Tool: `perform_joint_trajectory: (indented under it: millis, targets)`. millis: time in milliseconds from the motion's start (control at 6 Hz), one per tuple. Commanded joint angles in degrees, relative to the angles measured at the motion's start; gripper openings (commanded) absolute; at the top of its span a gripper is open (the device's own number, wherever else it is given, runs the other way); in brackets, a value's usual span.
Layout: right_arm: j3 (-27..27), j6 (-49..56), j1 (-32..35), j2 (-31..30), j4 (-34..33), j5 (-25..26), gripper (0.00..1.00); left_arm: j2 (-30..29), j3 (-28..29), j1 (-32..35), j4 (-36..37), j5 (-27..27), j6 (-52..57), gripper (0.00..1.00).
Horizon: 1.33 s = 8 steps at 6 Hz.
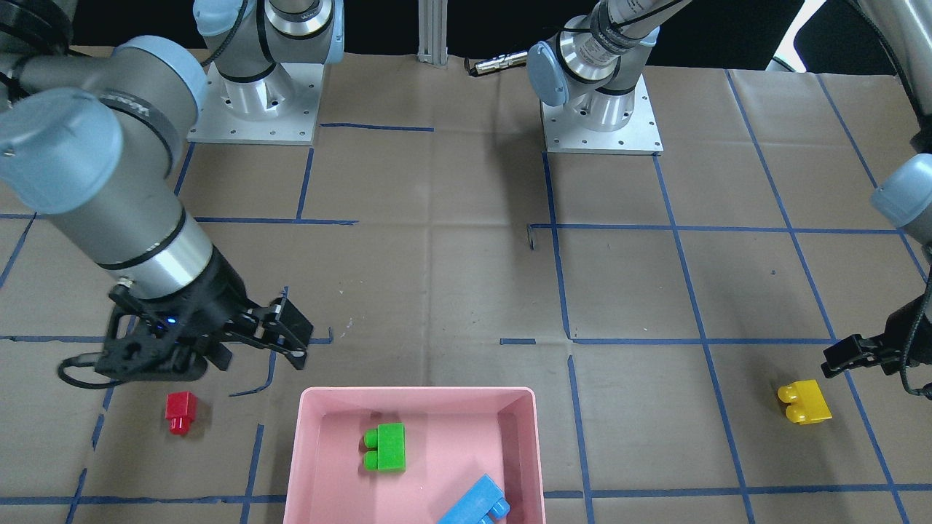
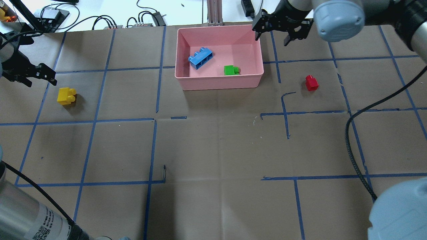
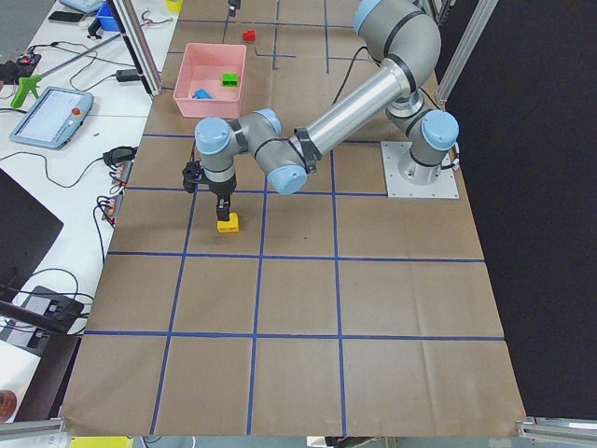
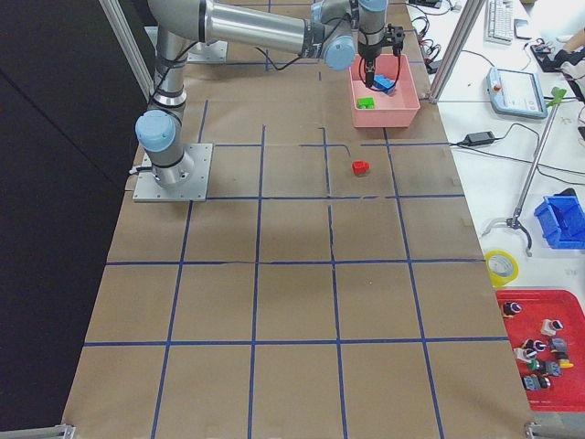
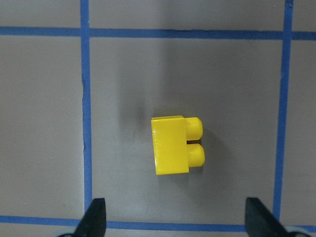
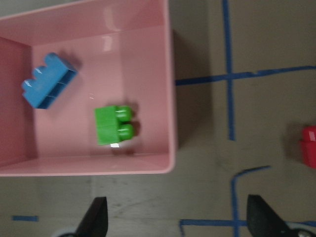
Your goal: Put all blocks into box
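The pink box [image 2: 220, 85] holds the green block [image 2: 231, 70] and the blue block [image 2: 200, 58], which also show in the right wrist view: green [image 6: 114, 126], blue [image 6: 48, 87]. The red block [image 2: 311, 82] lies on the table to the box's right. The yellow block [image 2: 66, 96] lies far left. My left gripper [image 2: 36, 76] is open and empty, hovering just beside the yellow block [image 5: 177, 145]. My right gripper [image 2: 273, 33] is open and empty, raised above the table beside the box's far right corner, with the red block [image 6: 310, 146] at its view's right edge.
Brown paper with blue tape lines [image 2: 156, 120] covers the table. The two arm bases [image 1: 601, 109] stand at the robot's side of the table. A black cable [image 2: 353, 140] hangs over the right half. Cables and devices [image 2: 50, 15] lie beyond the far edge.
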<state>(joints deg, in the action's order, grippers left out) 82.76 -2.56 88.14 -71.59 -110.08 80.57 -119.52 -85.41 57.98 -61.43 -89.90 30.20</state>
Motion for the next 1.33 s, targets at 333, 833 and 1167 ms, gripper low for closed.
perform_joint_trajectory:
  millis: [333,833,1167]
  targets:
    - [12.99,10.12,-5.09,0.82,-14.13,10.49,0.99,-6.94,-0.64,0.21,5.69,2.89,-2.51,0.99]
    - [17.70,12.90,-7.37,6.88,-27.27,9.87,0.99,-8.10,-0.99,0.29,7.11,2.97,-2.60,0.99]
    - [17.87,16.61,-7.55,11.89,-33.60,9.79,0.99,-8.36,-1.16,0.21,7.03,3.06,-2.51,0.94]
